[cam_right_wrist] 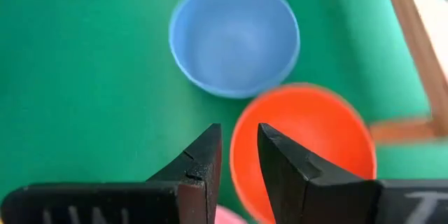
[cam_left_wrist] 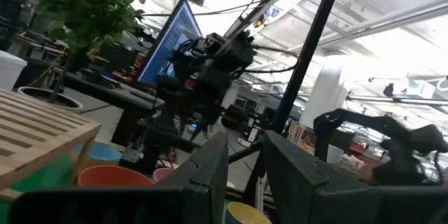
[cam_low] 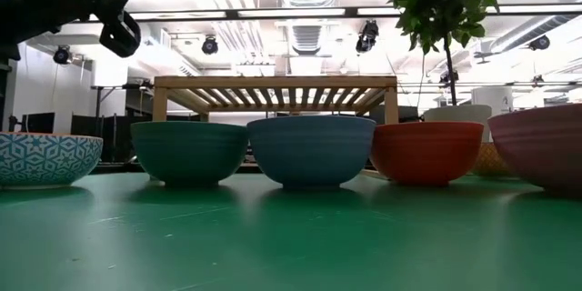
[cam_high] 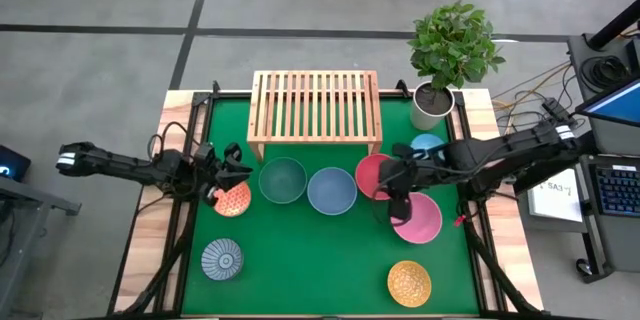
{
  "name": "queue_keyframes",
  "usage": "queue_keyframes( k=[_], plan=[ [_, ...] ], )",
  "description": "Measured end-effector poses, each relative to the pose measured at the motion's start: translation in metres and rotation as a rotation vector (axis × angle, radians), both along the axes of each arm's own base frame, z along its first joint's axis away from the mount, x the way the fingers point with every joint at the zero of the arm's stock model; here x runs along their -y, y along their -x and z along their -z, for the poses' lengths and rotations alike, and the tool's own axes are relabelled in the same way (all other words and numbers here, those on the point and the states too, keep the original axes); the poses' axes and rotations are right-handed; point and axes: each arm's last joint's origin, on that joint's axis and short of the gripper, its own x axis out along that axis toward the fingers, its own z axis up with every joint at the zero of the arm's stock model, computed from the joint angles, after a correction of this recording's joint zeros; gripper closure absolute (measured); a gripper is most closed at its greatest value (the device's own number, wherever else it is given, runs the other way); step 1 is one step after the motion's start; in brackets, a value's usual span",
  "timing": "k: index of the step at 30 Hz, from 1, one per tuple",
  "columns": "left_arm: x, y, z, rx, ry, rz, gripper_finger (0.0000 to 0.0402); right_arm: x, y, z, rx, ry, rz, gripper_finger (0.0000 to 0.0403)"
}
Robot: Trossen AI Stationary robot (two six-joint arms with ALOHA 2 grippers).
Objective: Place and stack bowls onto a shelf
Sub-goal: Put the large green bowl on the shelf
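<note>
Green bowl (cam_high: pixel 283 180) beside blue-grey bowl (cam_high: pixel 331 190).

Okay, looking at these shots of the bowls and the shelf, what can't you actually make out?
- Light blue bowl: high view, half covered by the right arm.
- Red bowl: high view, partly under the right end effector.
- Orange patterned bowl: partly under the left end effector.
- Pink bowl: low view, cut by the edge.

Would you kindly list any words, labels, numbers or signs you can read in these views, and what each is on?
None can be read.
White sheet right of the table, high view: print too small.
Right pincer: pale mark at the picture's edge, cut off, unreadable.
</note>
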Motion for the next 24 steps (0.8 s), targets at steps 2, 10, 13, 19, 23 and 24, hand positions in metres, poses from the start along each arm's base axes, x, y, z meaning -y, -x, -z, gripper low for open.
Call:
queue_keyframes(
  k=[2, 10, 13, 19, 23, 24],
  plan=[
    [0.0, 0.0, -0.001, 0.01, 0.006, -0.014, 0.0326, -0.003, -0.011, 0.002, 0.02, 0.039, -0.056, 0.0319],
    [-0.001, -0.002, -0.039, 0.118, -0.034, -0.079, 0.0326, -0.013, -0.055, 0.012, 0.077, 0.122, -0.172, 0.0319],
    [-0.001, -0.004, -0.05, 0.123, -0.097, -0.108, 0.0326, -0.017, -0.073, 0.017, 0.066, 0.148, -0.203, 0.0319],
    [-0.002, -0.008, -0.059, 0.01, -0.175, -0.153, 0.0326, -0.023, -0.11, 0.028, 0.041, 0.172, -0.211, 0.0319],
    [-0.002, -0.008, -0.062, -0.056, -0.219, -0.185, 0.0326, -0.025, -0.132, 0.037, 0.025, 0.179, -0.209, 0.0319],
    [-0.002, -0.008, -0.063, -0.067, -0.228, -0.187, 0.0326, -0.024, -0.138, 0.038, 0.025, 0.182, -0.207, 0.0319]
  ],
)
